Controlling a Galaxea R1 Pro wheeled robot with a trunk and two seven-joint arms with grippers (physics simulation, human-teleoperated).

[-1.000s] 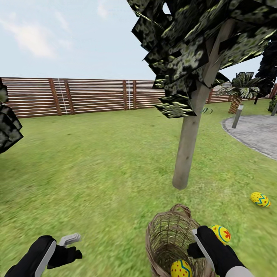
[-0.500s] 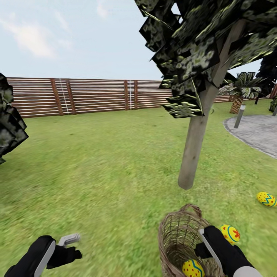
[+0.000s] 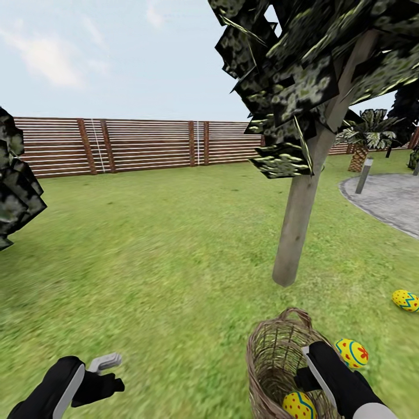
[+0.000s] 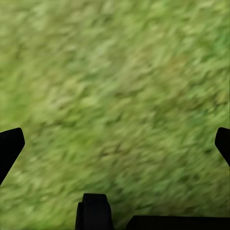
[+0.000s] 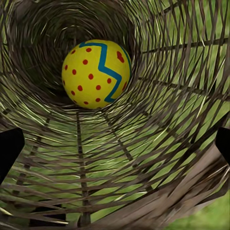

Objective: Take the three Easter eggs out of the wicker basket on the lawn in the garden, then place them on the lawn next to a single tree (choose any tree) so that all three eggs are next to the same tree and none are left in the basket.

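Right wrist view looking past the spread right hand [image 5: 115, 143] into the tipped wicker basket [image 5: 158, 158], last egg [image 5: 97, 73] lying deep inside at upper centre, two eggs out on the lawn [image 3: 145, 262]; next, reaching deeper to pinch it.

Black and grey robot arms with two-finger grippers

The left arm [image 3: 55, 390] has a rounded black shell with a light grey stripe along its length, and the left gripper [image 3: 107, 372] carries a pale grey finger [image 3: 105, 362] and a black one. The right arm [image 3: 343, 387] has the same black shell, a grey-white stripe and a pale grey segment nearer the body. Both wrist cameras show black fingertips [image 5: 9, 148].
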